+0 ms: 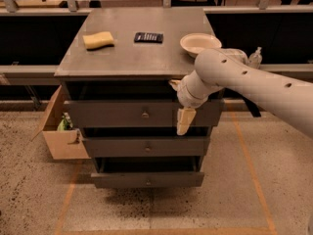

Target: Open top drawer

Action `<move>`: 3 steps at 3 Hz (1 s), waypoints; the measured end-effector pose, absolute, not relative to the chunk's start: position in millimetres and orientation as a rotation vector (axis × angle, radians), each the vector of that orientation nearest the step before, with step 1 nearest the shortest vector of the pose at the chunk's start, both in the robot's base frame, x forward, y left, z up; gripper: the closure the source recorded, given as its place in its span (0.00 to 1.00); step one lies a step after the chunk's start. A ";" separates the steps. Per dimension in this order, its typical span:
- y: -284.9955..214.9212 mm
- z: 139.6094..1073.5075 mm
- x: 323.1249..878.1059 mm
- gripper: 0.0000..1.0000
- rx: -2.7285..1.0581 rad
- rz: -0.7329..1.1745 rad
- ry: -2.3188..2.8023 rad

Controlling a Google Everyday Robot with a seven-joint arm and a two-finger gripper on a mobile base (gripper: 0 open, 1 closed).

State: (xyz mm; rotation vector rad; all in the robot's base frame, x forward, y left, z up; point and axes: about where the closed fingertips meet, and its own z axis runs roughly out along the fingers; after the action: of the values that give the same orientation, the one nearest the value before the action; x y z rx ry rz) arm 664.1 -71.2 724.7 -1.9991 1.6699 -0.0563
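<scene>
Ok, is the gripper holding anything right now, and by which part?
Nothing that shows. The gripper hangs in front of the top drawer, to the right of its knob and clear of it, so the knob is not grasped.

The end effector (185,121) was held before the top drawer (117,114), whose front was partly hidden behind it. The arm (254,89) was cut off by the right edge. Up and left of the end effector, a dark flat item (148,37) on the bench (127,60) could not be identified; far left, the contents of a cardboard box (63,147) were blurred.
</scene>
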 end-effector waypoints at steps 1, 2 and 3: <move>-72.4 713.2 667.2 0.00 -2.016 -0.050 1.677; -72.4 703.0 673.3 0.00 -2.029 -0.040 1.682; -74.3 691.4 682.1 0.00 -2.049 -0.031 1.685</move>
State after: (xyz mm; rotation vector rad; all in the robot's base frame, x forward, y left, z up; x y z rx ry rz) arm 682.1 -74.3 691.4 -2.0489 1.6848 -0.0307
